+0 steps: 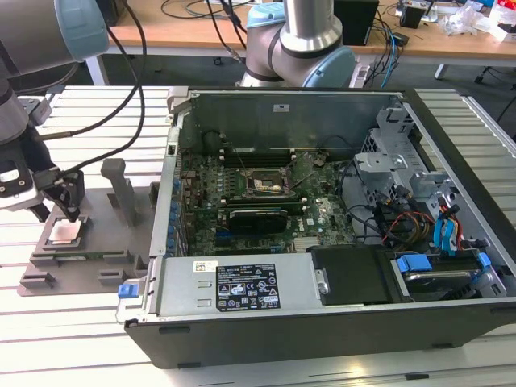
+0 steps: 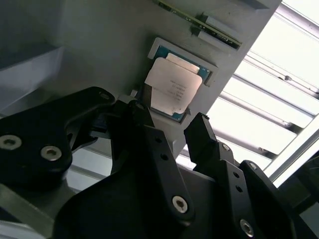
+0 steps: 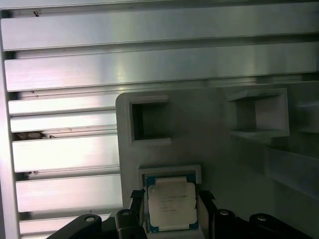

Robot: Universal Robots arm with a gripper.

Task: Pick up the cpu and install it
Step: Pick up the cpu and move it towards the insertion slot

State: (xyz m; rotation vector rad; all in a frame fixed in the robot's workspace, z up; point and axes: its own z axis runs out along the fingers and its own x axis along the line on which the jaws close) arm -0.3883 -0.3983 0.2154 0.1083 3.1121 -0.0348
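Jaws stood apart, straddling the cpu (image 3: 172, 204) without gripping it; the gripper (image 1: 71, 211) hung low over the grey holder block (image 3: 199, 134) at the exterior view's left, well apart from the motherboard socket (image 1: 266, 187). Closing off-centre might tilt or jam the chip in its recess.
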